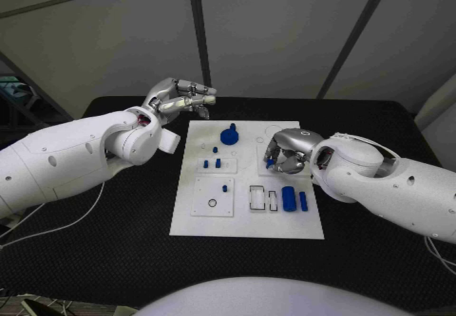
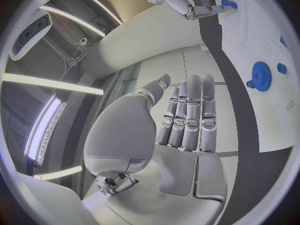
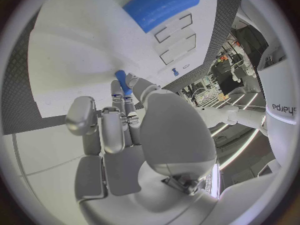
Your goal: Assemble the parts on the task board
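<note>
— What's on the task board [image 1: 245, 224]?
— It's a white plate lying flat mid-table. A blue gear [image 1: 229, 136] with a knob stands near its far edge, and two small blue pegs [image 1: 212, 163] sit in a block left of centre.
— And the near side?
— A thick blue cylinder [image 1: 288, 198] and a thinner blue bar [image 1: 303, 201] lie side by side, next to rectangular slots [image 1: 257, 197].
— Anything else?
— A small blue pin [image 3: 122, 82], pinched in the right hand [image 1: 288, 153] above the board.

Robotics lab or test cell. Black-covered table [image 1: 380, 257] carries white task board [image 1: 247, 224] with small blue parts [image 1: 288, 197]; grey panel walls [image 1: 275, 46] with dark seams behind. Long strip ceiling lights [image 2: 50, 120] overhead, equipment racks [image 3: 231, 67] in background of right wrist view.
</note>
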Available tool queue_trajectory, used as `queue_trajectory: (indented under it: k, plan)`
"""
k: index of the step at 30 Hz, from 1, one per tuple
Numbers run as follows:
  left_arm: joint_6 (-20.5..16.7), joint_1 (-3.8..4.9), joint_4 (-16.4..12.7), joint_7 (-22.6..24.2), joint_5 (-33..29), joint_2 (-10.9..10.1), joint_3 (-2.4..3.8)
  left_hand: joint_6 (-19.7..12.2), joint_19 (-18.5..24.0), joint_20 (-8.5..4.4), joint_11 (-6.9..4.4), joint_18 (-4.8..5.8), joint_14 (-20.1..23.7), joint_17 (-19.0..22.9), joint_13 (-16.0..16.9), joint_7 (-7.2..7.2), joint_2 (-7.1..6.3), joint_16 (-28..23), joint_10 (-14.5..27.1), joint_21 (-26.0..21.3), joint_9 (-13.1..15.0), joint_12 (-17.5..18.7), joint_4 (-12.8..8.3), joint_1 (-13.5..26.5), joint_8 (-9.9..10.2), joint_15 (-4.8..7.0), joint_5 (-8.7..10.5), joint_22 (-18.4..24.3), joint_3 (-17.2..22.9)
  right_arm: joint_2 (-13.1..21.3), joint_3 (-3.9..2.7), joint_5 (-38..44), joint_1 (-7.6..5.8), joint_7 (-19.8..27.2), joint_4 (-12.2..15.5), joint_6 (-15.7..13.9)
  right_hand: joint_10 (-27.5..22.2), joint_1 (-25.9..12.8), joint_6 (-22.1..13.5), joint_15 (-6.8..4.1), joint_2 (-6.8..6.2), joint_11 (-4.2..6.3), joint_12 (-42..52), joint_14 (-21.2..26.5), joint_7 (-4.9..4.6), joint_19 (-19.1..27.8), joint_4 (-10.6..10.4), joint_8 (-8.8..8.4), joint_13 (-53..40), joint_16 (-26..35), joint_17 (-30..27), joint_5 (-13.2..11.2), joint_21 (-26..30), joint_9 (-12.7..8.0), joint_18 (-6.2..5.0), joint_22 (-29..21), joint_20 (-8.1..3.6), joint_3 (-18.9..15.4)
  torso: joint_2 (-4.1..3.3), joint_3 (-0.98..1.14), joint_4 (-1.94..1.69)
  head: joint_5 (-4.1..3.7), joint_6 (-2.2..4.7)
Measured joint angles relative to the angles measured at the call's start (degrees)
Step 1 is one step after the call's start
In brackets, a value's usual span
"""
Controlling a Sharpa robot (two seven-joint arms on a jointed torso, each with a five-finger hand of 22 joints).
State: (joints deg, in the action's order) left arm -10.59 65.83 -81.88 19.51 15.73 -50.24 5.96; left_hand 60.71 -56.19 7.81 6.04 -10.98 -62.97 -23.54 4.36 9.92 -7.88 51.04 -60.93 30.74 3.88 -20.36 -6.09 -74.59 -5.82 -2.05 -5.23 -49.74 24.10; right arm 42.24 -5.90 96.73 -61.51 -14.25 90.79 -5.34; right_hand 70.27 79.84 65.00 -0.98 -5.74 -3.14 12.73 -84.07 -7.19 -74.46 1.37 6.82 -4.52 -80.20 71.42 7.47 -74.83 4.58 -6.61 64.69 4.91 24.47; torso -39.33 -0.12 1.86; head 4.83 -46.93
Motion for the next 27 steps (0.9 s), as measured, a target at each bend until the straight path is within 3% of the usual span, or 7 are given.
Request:
queue_trajectory:
  k: [2,10,15,20,27]
  plan:
    - [0.0,0.0,0.0,0.0,0.0,0.0,0.0,0.0,0.0,0.0,0.0,0.0,0.0,0.0,0.0,0.0,0.07,0.0,0.0,0.0,0.0,0.0,0.0,-0.1,0.0,0.0,0.0,0.0,0.0,0.1,0.03,0.0,0.0,-0.1,0.3,-0.5,0.6,0.3,0.5,-0.08,0.47,0.17,-0.1,-0.1,0.14,-0.4,0.1,0.23,-0.2,-0.1,0.2,-0.7,-0.3,0.0,0.85,0.5,0.0,0.4,0.0,0.0,0.0,-0.04,-0.06]
    - [0.0,0.0,0.1,-0.1,0.0,0.0,0.0,0.0,0.0,0.0,0.14,0.0,0.0,0.0,0.0,0.0,0.21,0.0,0.1,0.0,0.0,0.0,0.0,-0.2,0.0,0.0,0.0,0.0,0.0,1.2,0.12,0.0,0.14,-0.4,1.8,-3.1,1.4,0.8,0.8,-0.28,1.42,0.36,-0.3,0.1,0.12,-0.6,0.5,0.33,-0.6,-0.1,0.4,-0.9,-0.7,0.0,0.84,1.2,-0.2,0.9,0.01,0.03,0.0,-0.09,-0.06]
    - [0.0,0.0,0.3,-0.1,0.0,0.0,0.0,0.0,0.0,0.0,0.14,0.0,0.0,0.0,0.0,0.0,0.21,0.0,0.1,0.0,0.0,-0.3,0.0,-0.2,0.0,0.0,0.0,0.0,0.0,2.7,0.0,-0.2,0.09,-0.5,5.3,-5.6,1.4,1.4,1.1,-0.28,2.03,0.36,-0.4,0.1,0.4,-0.6,0.6,0.33,-0.6,-0.1,0.5,-0.9,-0.7,0.0,0.84,1.2,-0.2,1.0,0.05,0.03,0.0,0.03,0.02]
    - [0.1,0.0,0.4,-0.1,0.0,-0.1,0.0,0.0,0.0,0.0,0.14,0.0,0.0,0.0,0.0,0.0,0.21,0.0,0.1,0.0,0.0,-0.3,0.0,-0.2,0.0,0.0,0.0,0.0,0.0,3.9,-0.7,-1.0,0.04,-0.5,9.5,-7.7,1.4,1.4,1.1,-0.28,2.03,0.35,-0.8,0.1,0.4,-0.6,0.6,0.33,-0.6,-0.1,0.5,-0.9,-0.7,0.0,0.84,1.2,-0.2,1.0,0.03,-0.01,0.0,0.07,0.35]
    - [0.1,0.0,0.5,-0.2,0.0,0.0,0.0,0.0,0.0,0.0,0.13,0.0,0.0,0.0,0.0,0.0,0.21,0.0,0.1,0.0,0.0,-0.3,0.0,-0.2,0.0,0.0,0.0,0.0,0.0,1.9,-1.13,-3.1,0.0,-0.1,12.2,-9.9,1.4,1.4,1.1,-0.27,2.03,0.35,-1.1,0.1,0.4,-0.6,0.8,0.3,-0.6,-0.4,0.5,-1.0,-0.7,0.0,0.84,1.3,-0.2,1.2,-0.01,-0.05,-0.05,0.22,0.46]
